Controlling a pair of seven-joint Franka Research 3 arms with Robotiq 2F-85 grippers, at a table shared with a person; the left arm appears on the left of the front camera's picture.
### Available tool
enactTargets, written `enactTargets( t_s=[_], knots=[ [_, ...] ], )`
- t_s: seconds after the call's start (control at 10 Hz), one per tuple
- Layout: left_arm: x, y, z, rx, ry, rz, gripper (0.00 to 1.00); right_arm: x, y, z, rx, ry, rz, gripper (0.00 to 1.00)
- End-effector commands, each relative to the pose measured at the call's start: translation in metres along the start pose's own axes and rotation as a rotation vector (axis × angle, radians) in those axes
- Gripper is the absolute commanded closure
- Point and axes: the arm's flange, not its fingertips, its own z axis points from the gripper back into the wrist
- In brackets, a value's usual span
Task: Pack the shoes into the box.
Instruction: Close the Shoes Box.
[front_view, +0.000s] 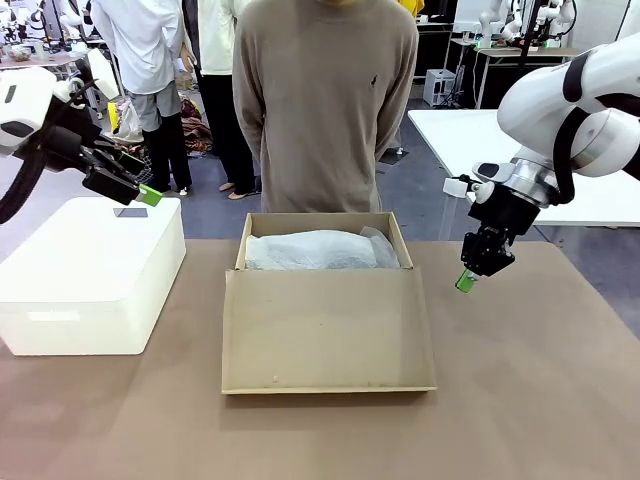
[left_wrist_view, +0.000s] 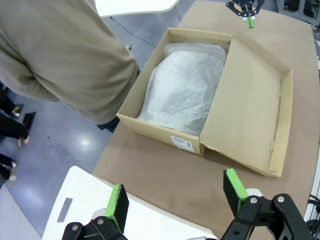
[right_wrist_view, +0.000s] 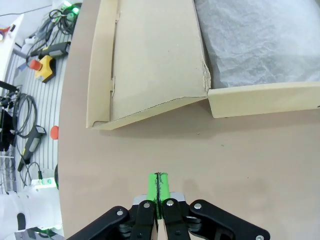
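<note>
The box (front_view: 330, 325) sits mid-table; we find white tissue (front_view: 320, 250) hiding its inside and its end label (left_wrist_view: 181, 142) too small to read. The left gripper (left_wrist_view: 175, 184) gapes wide and empty, while the right gripper (right_wrist_view: 159, 182) is pinched together on nothing.

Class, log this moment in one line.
box: open, flap folded out, tissue paper covering inside | left gripper: open, over white plastic box | right gripper: shut, empty, beside box

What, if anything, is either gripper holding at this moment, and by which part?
Nothing is held. The left gripper is open and empty; the right gripper is shut, pads pressed together with nothing between them, beside the box.
</note>
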Motion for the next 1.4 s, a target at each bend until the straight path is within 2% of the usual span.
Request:
enactTargets(
  t_s=[0.0,0.2,0.5,1.0,1.3],
  knots=[
    [-0.002,0.001,0.0,-0.011,-0.011,-0.011,0.0,0.001,-0.001,0.001,-0.007,0.001,-0.002,1.0],
    [-0.002,0.001,0.0,-0.011,-0.011,-0.011,0.0,0.0,0.0,0.0,0.0,0.0,0.0,1.0],
    [-0.002,0.001,0.0,-0.011,-0.011,-0.011,0.0,-0.005,-0.004,-0.011,0.006,-0.055,0.045,1.0],
    [-0.002,0.001,0.0,-0.011,-0.011,-0.011,0.0,-0.02,0.013,-0.029,-0.008,-0.175,0.179,1.0],
    [-0.002,0.001,0.0,-0.011,-0.011,-0.011,0.0,-0.018,0.021,-0.041,-0.027,-0.218,0.218,1.0]
  ],
)
